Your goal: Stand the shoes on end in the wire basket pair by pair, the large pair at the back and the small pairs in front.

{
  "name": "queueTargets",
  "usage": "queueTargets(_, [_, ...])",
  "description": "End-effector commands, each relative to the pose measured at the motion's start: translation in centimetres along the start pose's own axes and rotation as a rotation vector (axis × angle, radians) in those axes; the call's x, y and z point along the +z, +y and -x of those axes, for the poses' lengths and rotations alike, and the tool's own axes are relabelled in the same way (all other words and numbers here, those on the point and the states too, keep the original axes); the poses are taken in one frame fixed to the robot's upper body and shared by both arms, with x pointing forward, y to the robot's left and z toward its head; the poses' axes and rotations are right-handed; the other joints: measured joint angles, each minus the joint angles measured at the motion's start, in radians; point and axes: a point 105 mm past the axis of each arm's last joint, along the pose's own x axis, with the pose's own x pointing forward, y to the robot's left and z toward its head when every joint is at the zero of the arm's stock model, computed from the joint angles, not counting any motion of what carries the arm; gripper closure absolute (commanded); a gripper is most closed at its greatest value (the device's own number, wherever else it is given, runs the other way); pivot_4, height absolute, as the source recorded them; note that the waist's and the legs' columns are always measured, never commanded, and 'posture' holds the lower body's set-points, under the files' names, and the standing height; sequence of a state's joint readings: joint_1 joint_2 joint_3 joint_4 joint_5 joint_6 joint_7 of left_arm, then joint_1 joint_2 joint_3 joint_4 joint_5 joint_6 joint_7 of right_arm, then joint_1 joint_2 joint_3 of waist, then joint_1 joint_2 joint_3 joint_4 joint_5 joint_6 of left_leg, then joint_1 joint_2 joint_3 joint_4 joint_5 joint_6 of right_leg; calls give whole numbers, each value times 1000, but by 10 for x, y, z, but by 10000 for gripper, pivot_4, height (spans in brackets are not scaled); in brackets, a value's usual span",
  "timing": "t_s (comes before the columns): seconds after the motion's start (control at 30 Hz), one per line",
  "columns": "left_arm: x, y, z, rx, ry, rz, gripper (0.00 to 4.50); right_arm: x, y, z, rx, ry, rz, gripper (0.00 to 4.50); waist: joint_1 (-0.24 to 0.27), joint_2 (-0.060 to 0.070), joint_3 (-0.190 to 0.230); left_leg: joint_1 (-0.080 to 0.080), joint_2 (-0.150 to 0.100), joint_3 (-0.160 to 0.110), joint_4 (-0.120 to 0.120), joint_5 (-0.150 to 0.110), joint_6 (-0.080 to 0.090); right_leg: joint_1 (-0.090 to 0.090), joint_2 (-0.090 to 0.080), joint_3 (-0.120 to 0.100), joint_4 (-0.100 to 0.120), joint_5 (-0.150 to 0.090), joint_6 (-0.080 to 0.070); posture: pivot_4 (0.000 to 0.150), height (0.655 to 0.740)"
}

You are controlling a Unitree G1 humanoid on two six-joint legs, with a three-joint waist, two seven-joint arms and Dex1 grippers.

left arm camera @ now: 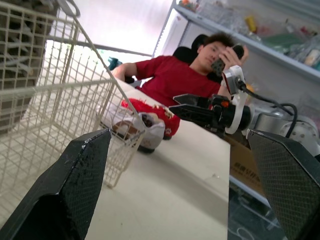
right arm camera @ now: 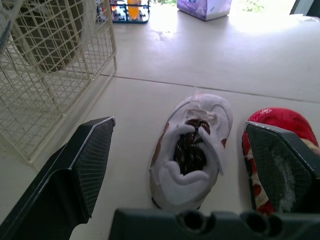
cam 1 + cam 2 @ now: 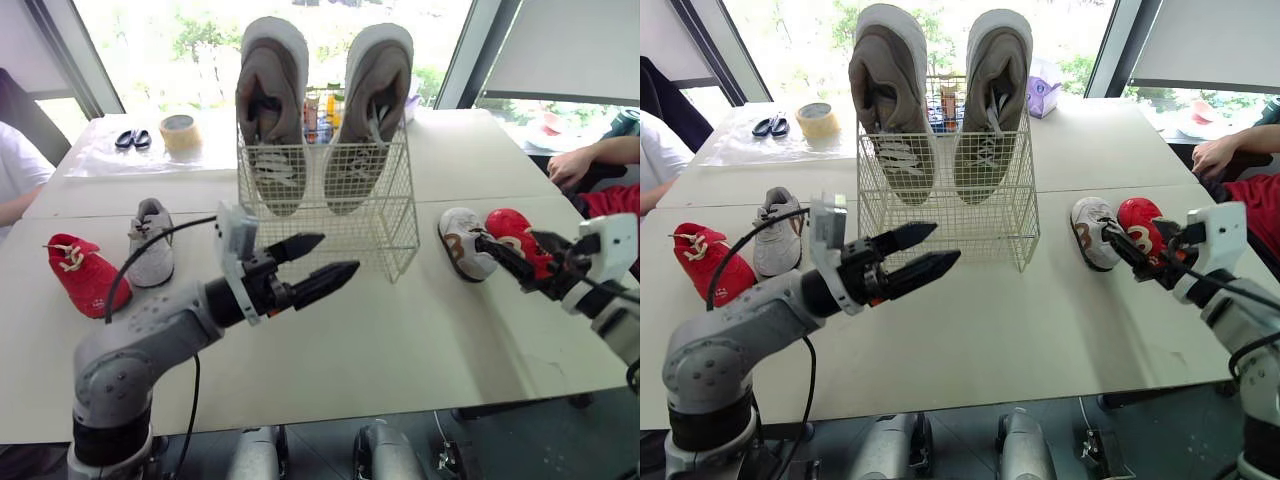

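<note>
The tabletop (image 3: 400,350) carries the wire basket (image 3: 400,245) at its middle, with the large grey sneakers (image 3: 272,100) already stood on end at the back and the front of the basket bare. The left end effector (image 3: 338,252) hovers released in front of the basket, grasping nothing, well apart from the small red shoe (image 3: 82,272) and small grey sneaker (image 3: 152,240) lying off to the robot's left. The right end effector (image 3: 492,246) is the nearer one to a shoe. It too is spread and empty, and the small white-and-brown sneaker (image 2: 192,150) lies straight ahead of it, between the lines of its two fingers, long axis running along the approach with the toe pointing away. A second small red shoe (image 2: 272,125) lies just beside that sneaker, right by one finger (a likely snag on closing, I judge). From the head views the end effector covers part of that red shoe. Whether the white and grey sneakers are mates is hard to make out.
</note>
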State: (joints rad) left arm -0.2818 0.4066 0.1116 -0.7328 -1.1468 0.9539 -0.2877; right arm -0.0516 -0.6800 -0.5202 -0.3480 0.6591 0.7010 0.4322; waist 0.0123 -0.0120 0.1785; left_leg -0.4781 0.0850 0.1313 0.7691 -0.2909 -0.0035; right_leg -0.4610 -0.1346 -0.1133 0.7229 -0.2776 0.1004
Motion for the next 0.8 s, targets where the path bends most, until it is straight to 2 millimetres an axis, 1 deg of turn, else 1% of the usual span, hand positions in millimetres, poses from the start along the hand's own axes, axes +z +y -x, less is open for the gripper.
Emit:
queueTargets(0.03, [-10,-10,2,-14,41,-89,643,-2,3,-1,-17,-34,22,0,0,2,-1,0,0,0,0,0,0,0,0,0,0,0,0,1500,6675])
queueTargets(0.1, [-15,-10,4,-12,56,-100,643,-10,1,-4,-33,-27,11,0,1,3,-2,0,0,0,0,0,0,0,0,0,0,0,0,1500,6675])
queueTargets(0.2, [-18,-11,6,-18,57,-99,643,-21,-3,-9,-45,-12,6,0,3,4,-2,0,0,0,1,-1,1,0,0,0,0,0,0,1500,6675])
queueTargets(0.27, [-21,-11,7,-25,70,-101,643,-30,-3,-18,-37,-2,2,0,0,4,-3,-1,0,0,1,-1,1,0,0,0,0,-1,-1,1500,6675])
queueTargets(0.33, [-23,-11,8,-27,79,-108,643,-34,-8,-28,-59,-5,0,0,-1,5,-3,0,0,0,1,-1,1,0,0,0,0,-1,-1,1500,6675])
queueTargets(0.4, [-23,-10,9,-24,80,-117,643,-41,-17,-35,-105,-6,5,0,-2,6,-3,0,0,0,0,-1,1,-1,0,0,0,0,-1,1500,6675])
queueTargets(0.43, [-22,-10,9,-22,80,-122,643,-46,-18,-39,-107,-7,-9,0,-1,6,-3,-1,0,0,0,-1,1,-1,0,0,0,0,-1,1500,6675])
queueTargets(0.57, [-23,-9,9,-29,97,-126,643,-57,-12,-56,-68,-17,-89,0,0,6,-3,-1,0,0,1,-1,1,-1,0,0,0,0,0,1500,6675])
queueTargets(0.7, [-29,-11,12,-41,142,-135,643,-67,-14,-69,-77,-9,-90,0,-1,7,-3,-1,0,0,0,-1,1,-1,0,0,0,0,0,1500,6675])
queueTargets(0.8, [-34,-10,16,-26,199,-162,0,-72,-15,-76,-96,-9,-74,7966,-3,7,-3,-1,0,0,1,-1,1,-1,0,0,0,0,0,1500,6675])
